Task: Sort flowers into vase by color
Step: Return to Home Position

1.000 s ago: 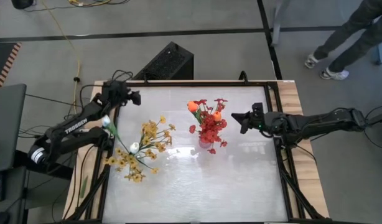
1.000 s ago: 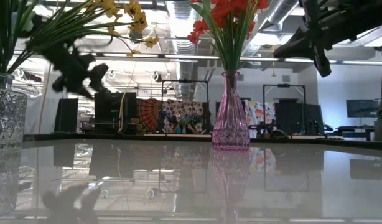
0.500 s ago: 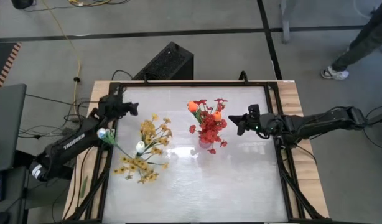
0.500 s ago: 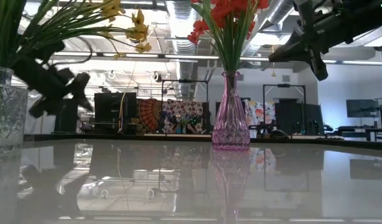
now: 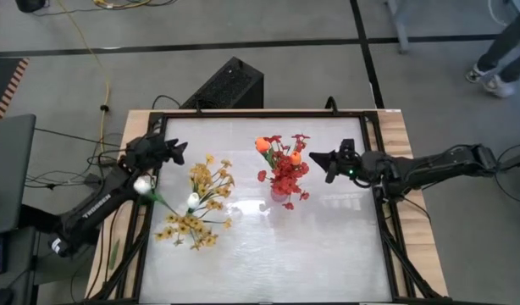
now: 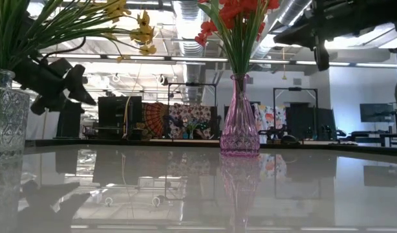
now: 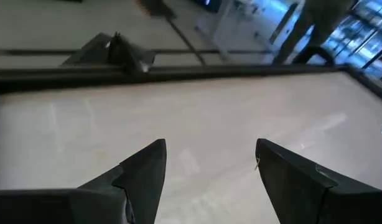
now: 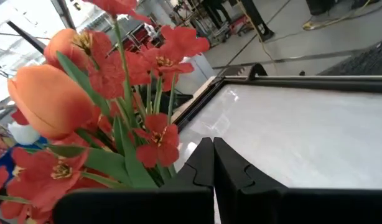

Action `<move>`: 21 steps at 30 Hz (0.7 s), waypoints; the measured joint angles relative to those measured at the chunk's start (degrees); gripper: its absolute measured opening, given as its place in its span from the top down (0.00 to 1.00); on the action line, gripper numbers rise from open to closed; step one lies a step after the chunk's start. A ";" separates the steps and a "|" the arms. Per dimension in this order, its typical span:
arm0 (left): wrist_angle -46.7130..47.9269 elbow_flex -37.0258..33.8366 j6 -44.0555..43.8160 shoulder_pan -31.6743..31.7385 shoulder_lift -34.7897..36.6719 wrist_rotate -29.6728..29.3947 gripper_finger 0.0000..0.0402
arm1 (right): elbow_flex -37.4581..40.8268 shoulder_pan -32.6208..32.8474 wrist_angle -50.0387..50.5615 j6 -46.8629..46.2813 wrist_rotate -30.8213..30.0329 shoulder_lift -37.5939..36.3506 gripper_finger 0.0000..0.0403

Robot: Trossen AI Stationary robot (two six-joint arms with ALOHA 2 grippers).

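Every stem stands in a vase: yellows [image 5: 198, 180] and white buds [image 5: 192, 200] in the clear vase [image 6: 4, 116] on the table's [image 5: 311, 246] left, reds [image 5: 285, 176] and orange buds [image 5: 262, 144] in the pink vase [image 6: 239, 123] at centre. Left gripper [image 5: 177, 151] hovers by the left edge near the yellows, fingers spread, nothing between them. Right gripper [image 5: 315, 158] hangs just right of the reds, fingers pressed together, empty. These look feather-light, with thin springy stems and soft heads. I'd pinch mid-stem, never the blossom, and mind those tippy vases.

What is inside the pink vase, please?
Green stems with red blossom sprays and two orange tulip buds stand in the pink vase. Its patterned glass hides the stem ends.
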State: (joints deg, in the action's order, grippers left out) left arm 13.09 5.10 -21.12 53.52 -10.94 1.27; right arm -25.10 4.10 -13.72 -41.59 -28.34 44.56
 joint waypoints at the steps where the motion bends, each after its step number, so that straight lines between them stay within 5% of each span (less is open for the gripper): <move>1: -0.40 -0.09 0.18 0.00 0.47 0.57 0.41 | 0.00 0.00 -0.20 0.48 0.01 0.14 0.94; 6: -3.09 -0.66 -0.64 -1.25 3.05 5.01 0.41 | 0.00 -0.80 -5.10 2.95 1.13 3.92 0.95; 14: -3.03 -0.68 -2.43 -4.95 5.38 5.87 0.41 | 0.15 -8.84 -10.87 9.52 19.66 12.10 0.95; 17: -2.88 -0.66 -3.36 -7.12 5.38 7.02 0.44 | 2.38 -13.01 -11.77 10.55 28.12 9.50 0.95; 21: -2.72 -0.63 -4.76 -9.56 5.38 6.22 0.52 | 7.40 -15.59 -12.07 13.47 31.51 2.61 0.96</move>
State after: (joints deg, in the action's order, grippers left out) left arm 10.37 4.47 -25.88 43.96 -5.56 7.49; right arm -17.71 -11.49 -25.79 -28.13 3.17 47.17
